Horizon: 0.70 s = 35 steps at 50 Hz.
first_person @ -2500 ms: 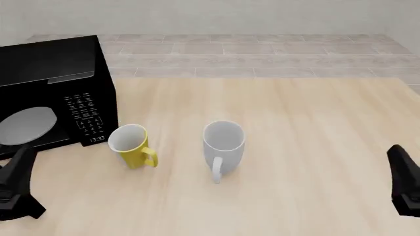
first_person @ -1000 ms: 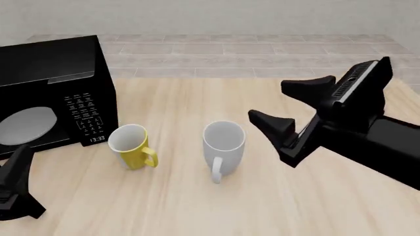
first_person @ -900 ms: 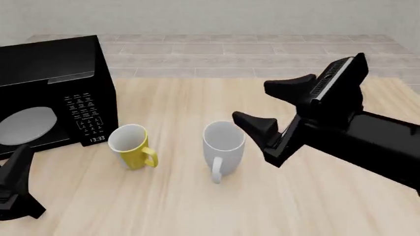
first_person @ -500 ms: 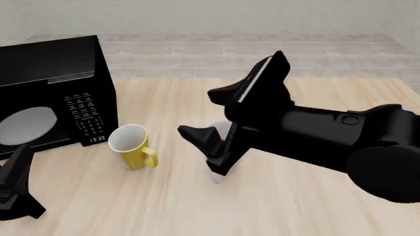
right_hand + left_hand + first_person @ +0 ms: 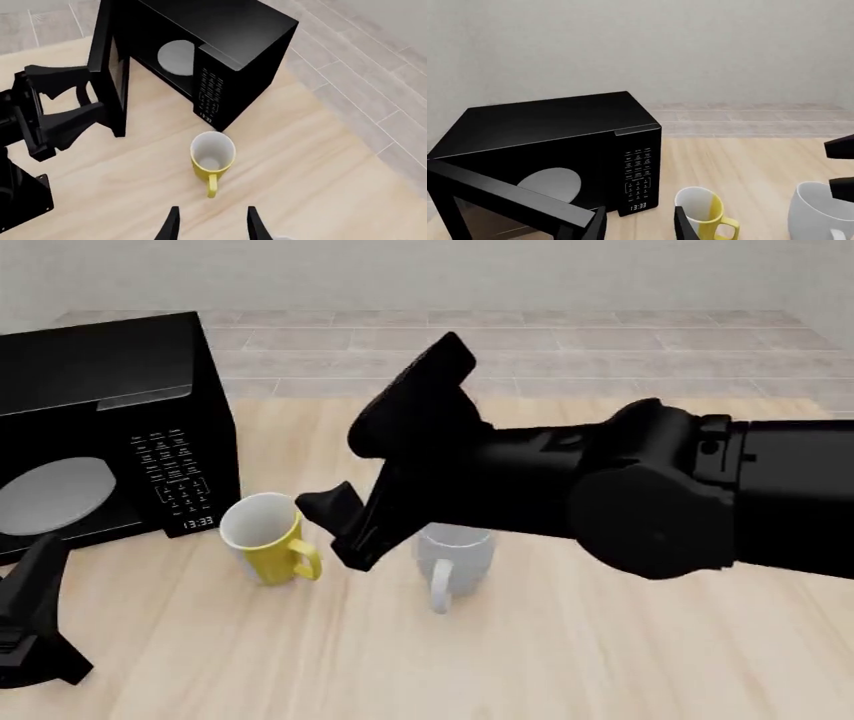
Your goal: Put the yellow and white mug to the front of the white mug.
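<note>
The yellow and white mug (image 5: 267,538) stands upright on the table beside the microwave, handle toward the front right. It also shows in the wrist views (image 5: 212,159) (image 5: 700,210). To its right stands the white mug (image 5: 454,558), its upper part hidden behind my right arm. My right gripper (image 5: 331,472) hangs open above the table just right of the yellow and white mug, holding nothing; the mug lies ahead of its fingers (image 5: 172,225). My left gripper (image 5: 639,222) is open and empty, low at the front left corner (image 5: 34,615).
A black microwave (image 5: 120,410) sits at the left with its door (image 5: 110,65) swung open and a glass plate (image 5: 54,495) inside. The door stands close to my left gripper. Bare wooden table (image 5: 641,660) stretches to the right and front.
My right arm has swept in from the right across the table, passing over the white mug to reach beside the yellow and white mug. Both mugs and the left arm stayed put.
</note>
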Available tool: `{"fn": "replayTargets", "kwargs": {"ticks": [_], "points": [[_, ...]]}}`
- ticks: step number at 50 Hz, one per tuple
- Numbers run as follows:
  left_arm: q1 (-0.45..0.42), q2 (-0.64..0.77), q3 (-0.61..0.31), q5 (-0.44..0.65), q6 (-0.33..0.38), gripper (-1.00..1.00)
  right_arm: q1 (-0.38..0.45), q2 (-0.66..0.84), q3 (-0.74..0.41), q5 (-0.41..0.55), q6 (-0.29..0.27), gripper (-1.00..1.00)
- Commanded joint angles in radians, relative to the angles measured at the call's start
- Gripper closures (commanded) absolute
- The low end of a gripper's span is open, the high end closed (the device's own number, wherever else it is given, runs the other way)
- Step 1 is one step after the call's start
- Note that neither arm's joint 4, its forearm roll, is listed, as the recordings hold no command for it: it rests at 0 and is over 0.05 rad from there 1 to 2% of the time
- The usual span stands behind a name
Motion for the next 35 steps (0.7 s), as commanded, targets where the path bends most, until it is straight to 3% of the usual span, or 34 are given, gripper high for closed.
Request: {"fn": "replayTargets", "kwargs": {"ticks": [1,10,19,27,35], "points": [[0.0,0.0,0.0,0.0,0.0,-1.0,0.041,0.089,-0.1,0.083,0.071,-1.0],[0.0,0.0,0.0,0.0,0.0,-1.0,0.081,0.14,-0.116,0.099,0.1,-1.0],[0.0,0.0,0.0,0.0,0.0,-1.0,0.091,0.191,-0.135,0.106,0.093,-1.0],[0.0,0.0,0.0,0.0,0.0,-1.0,0.023,0.25,-0.18,0.13,0.051,-1.0],[0.0,0.0,0.0,0.0,0.0,-1.0,0.007,0.29,-0.203,0.129,0.054,-1.0]]}}
